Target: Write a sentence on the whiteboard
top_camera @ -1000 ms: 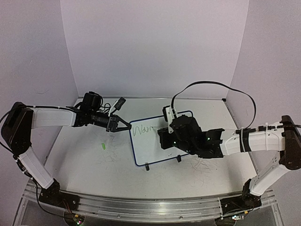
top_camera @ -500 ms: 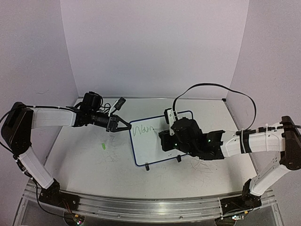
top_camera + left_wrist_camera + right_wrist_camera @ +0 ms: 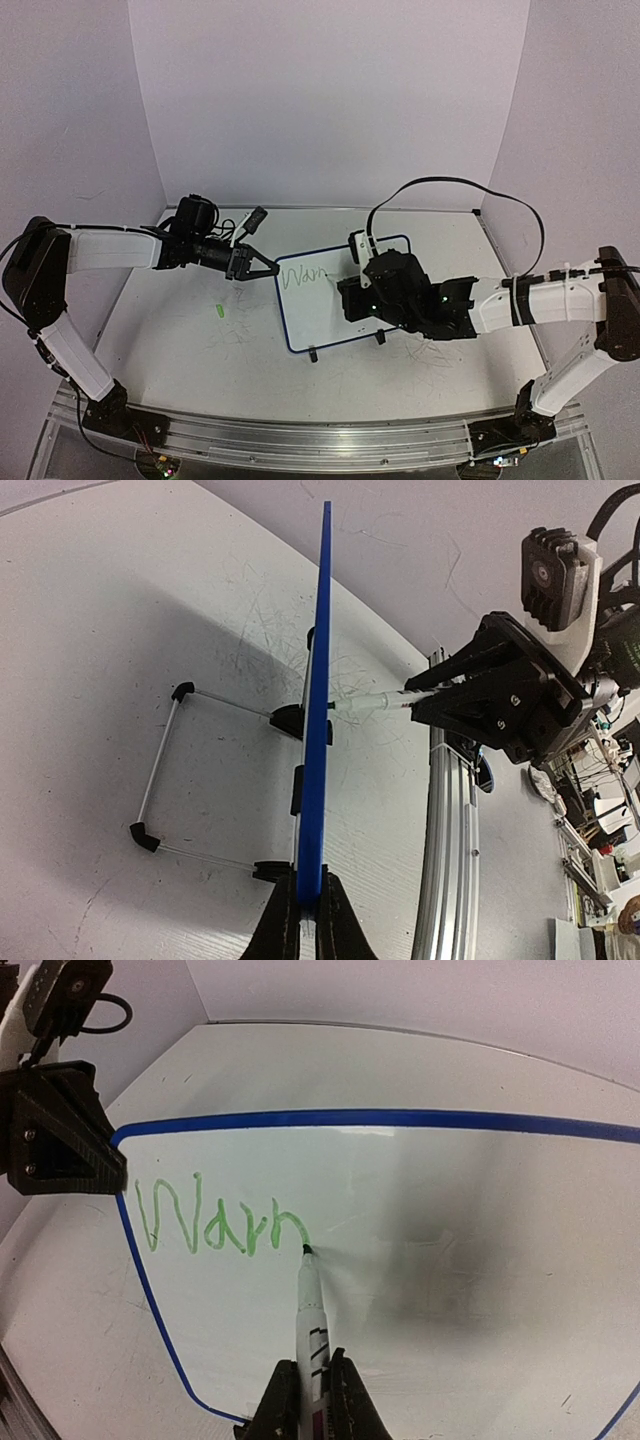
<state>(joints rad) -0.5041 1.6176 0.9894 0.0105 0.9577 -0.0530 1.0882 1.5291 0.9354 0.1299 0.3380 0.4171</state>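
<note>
Edging slightly rightward over the past second, the right arm (image 3: 540, 300) reaches in low across the table, its right gripper (image 3: 312, 1385) clamped shut on a white marker (image 3: 309, 1305) whose tip touches the whiteboard (image 3: 470, 1220). The left arm (image 3: 110, 248) stretches level, its left gripper (image 3: 305, 915) pinched closed on the board's blue edge. A scuffed white tabletop (image 3: 180, 340) and pale lilac walls (image 3: 330, 100) surround the glossy, round-cornered board, propped mid-table. The sentence (image 3: 215, 1222), in thin green strokes, so far reads roughly "Warn".
</note>
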